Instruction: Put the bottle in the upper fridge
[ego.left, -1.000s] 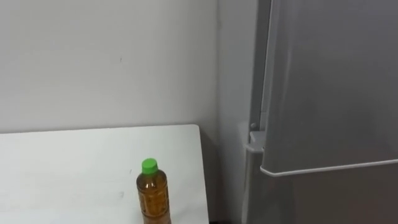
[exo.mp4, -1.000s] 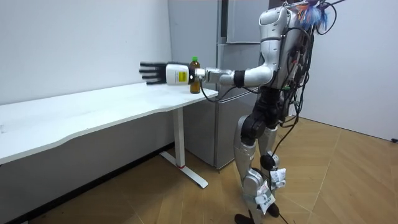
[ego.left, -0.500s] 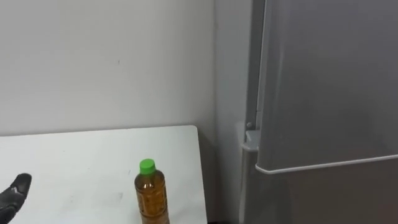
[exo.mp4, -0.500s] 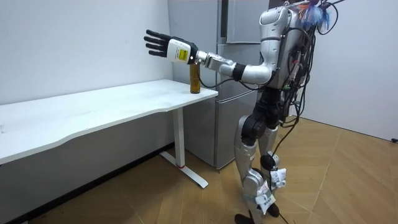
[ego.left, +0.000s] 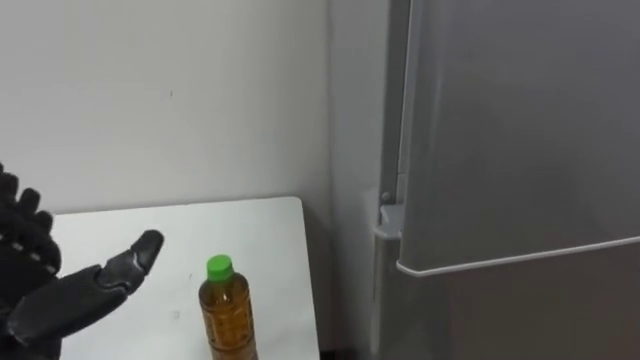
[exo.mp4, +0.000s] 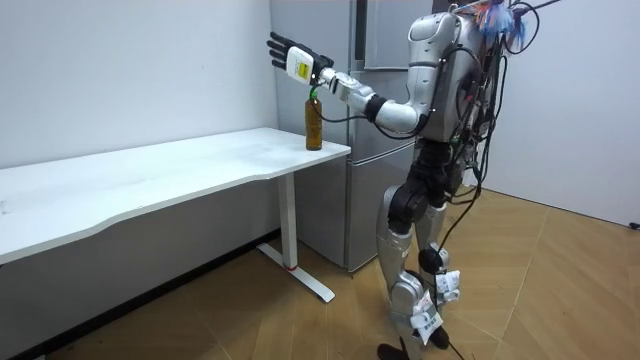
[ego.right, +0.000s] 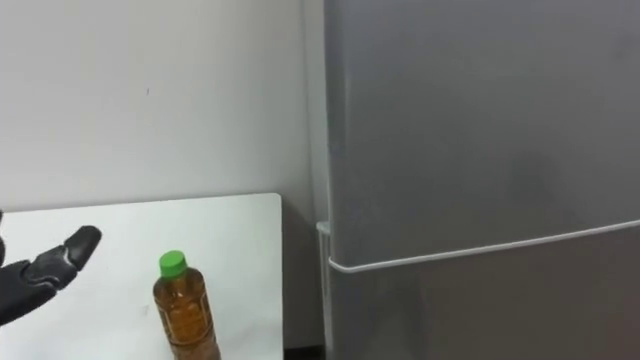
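Observation:
A bottle (ego.left: 227, 315) of amber drink with a green cap stands upright near the right end of the white table (ego.left: 180, 228). My left hand (ego.left: 60, 300) is raised to the left of the bottle, open with fingers spread and holding nothing. In the room view the left hand (exo.mp4: 295, 58) hangs above the bottle (exo.mp4: 314, 122), apart from it. To the right of the table stands the grey fridge (ego.left: 520, 130) with its upper door slightly ajar and its lower door closed.
A narrow gap separates the table's right edge from the fridge's side (ego.left: 355, 200). A plain wall runs behind the table. I stand on a wooden floor (exo.mp4: 560, 290) before the fridge (exo.mp4: 385, 35), with the long table (exo.mp4: 150, 170) stretching to the room view's left.
My left hand has risen from table height beside the bottle to above it, swinging toward the fridge. The bottle has not moved. The head camera has turned slightly right.

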